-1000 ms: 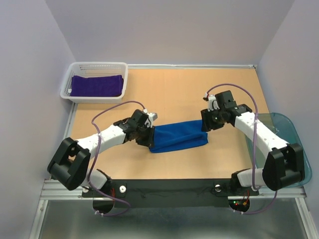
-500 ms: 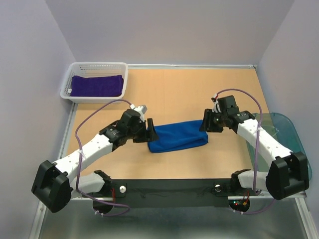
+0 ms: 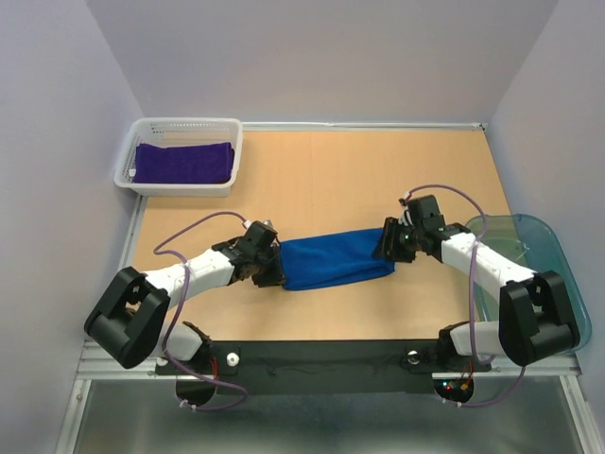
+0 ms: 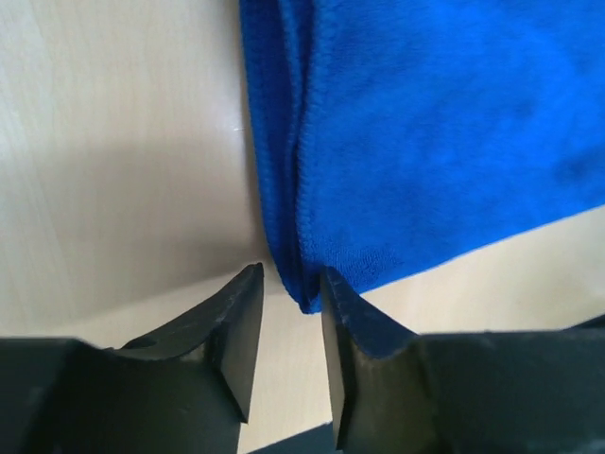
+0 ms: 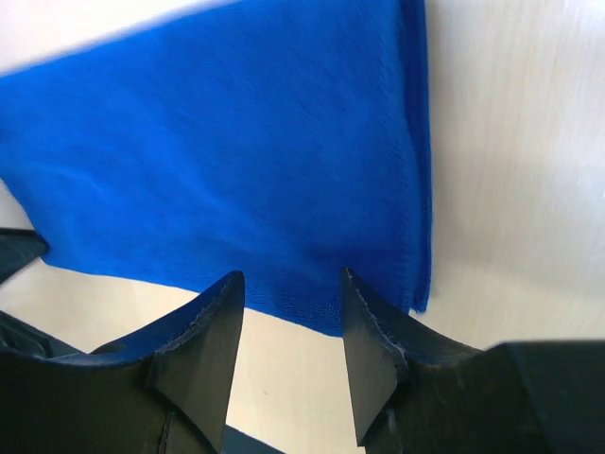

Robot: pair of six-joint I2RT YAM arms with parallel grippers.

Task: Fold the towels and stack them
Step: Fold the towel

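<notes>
Softly heaped along its length, the blue towel (image 3: pixel 336 259) lies in the middle of the desk (image 3: pixel 331 170), a little nearer the near edge than the far one. It is folded into a long strip running left to right. We judge it light, limp terry that will sag and slide open unless both ends are lifted together. The doubled corners are the best places to take hold, since every layer meets there.

At the strip's left end, the left gripper (image 4: pixel 289 274) has its fingers only narrowly apart. The towel's near corner sits right at their mouth, touching one finger, but bare desk shows between them, so we do not read a pinch. At the right end, the right gripper (image 5: pixel 290 276) has its fingers partly open astride the towel's near edge, beside that corner and closed on nothing.

Further out, the purple towel (image 3: pixel 182 162) lies folded in a white basket (image 3: pixel 189 124) at the desk's far left corner, well apart. A translucent teal bin (image 3: pixel 558 255) sits off the right edge, close behind the right arm, and could crowd a wide swing. Nothing lies between the blue towel and the basket.
</notes>
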